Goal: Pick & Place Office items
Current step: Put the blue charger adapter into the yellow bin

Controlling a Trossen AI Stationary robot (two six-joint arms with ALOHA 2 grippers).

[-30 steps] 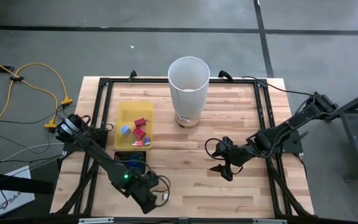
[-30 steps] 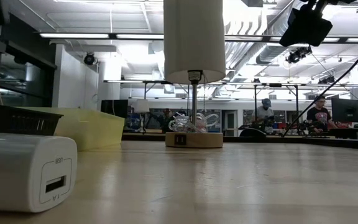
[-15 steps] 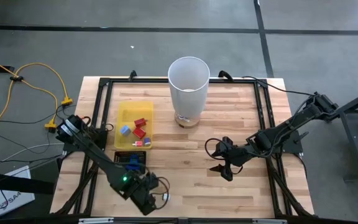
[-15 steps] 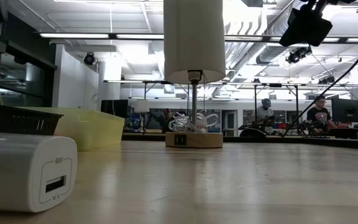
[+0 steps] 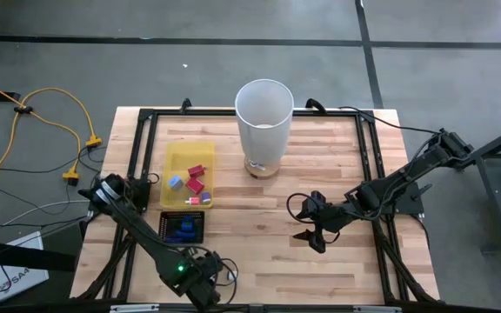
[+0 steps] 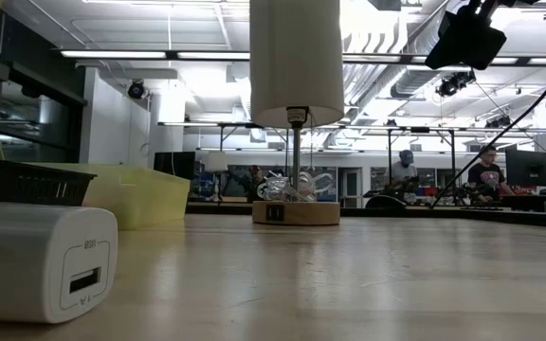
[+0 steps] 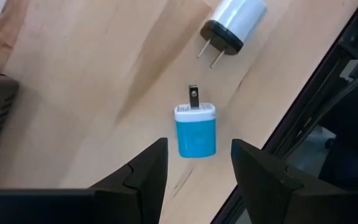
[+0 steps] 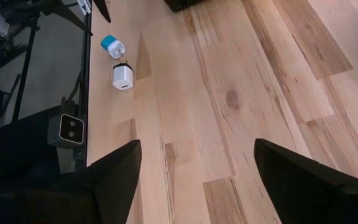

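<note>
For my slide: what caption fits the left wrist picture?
Open left gripper above a blue charger, white charger beyond.

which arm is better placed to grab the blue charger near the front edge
Left. The left gripper hangs directly over the blue charger, open fingers either side of it. The right gripper sits mid-table on the far side, with the charger only distant in its wrist view.

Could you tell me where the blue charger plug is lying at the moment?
The blue charger plug lies on the table near its front-left edge, beside the white charger plug, under the open left gripper.
</note>
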